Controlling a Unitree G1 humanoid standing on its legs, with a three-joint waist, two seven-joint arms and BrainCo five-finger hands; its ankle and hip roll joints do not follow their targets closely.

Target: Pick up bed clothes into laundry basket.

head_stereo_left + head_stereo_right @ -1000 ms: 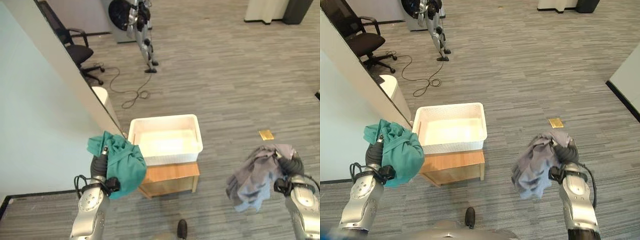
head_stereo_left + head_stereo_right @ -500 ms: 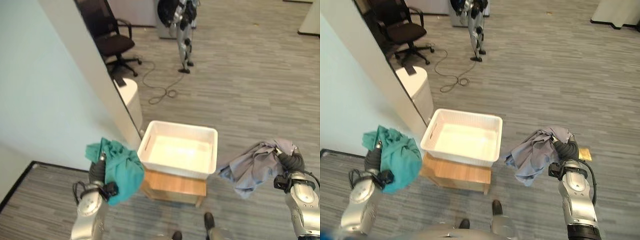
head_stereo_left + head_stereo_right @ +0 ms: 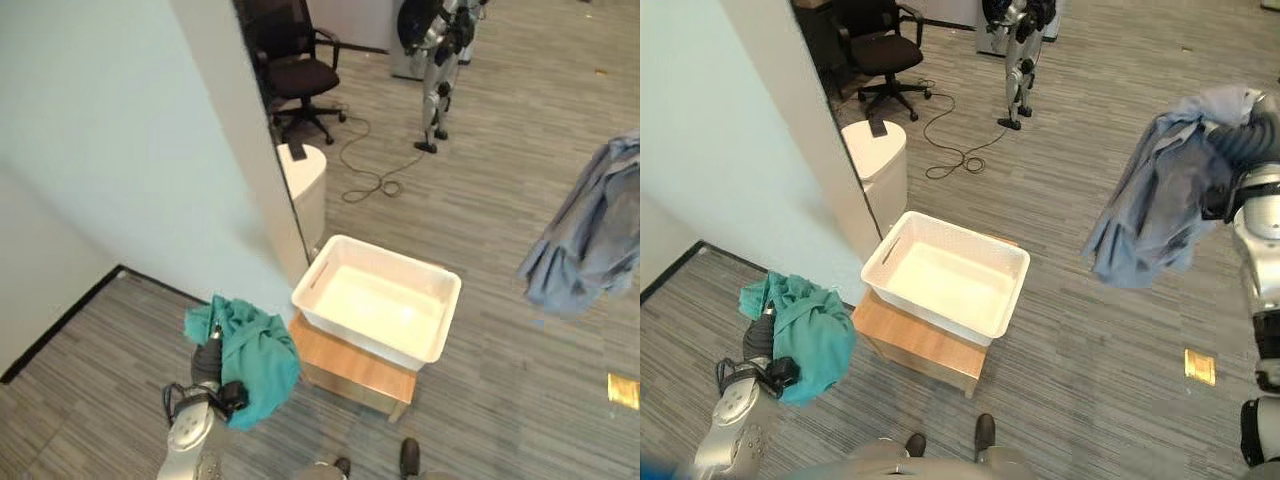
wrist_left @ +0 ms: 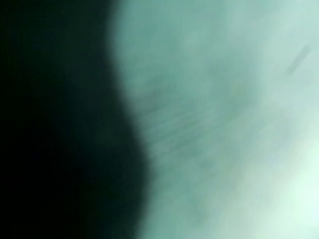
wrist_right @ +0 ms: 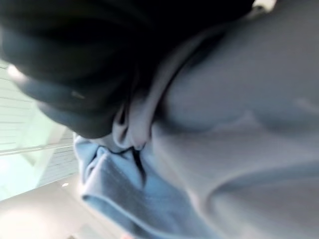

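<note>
Your left hand is clenched round the crumpled teal cloth beside the white plastic laundry basket; your right hand grips the grey-blue garment high up (well clear). Centre each over the basket before releasing.

Left hand low; right hand raised high.

No text, label, number or sign can be read on anything in these views.
</note>
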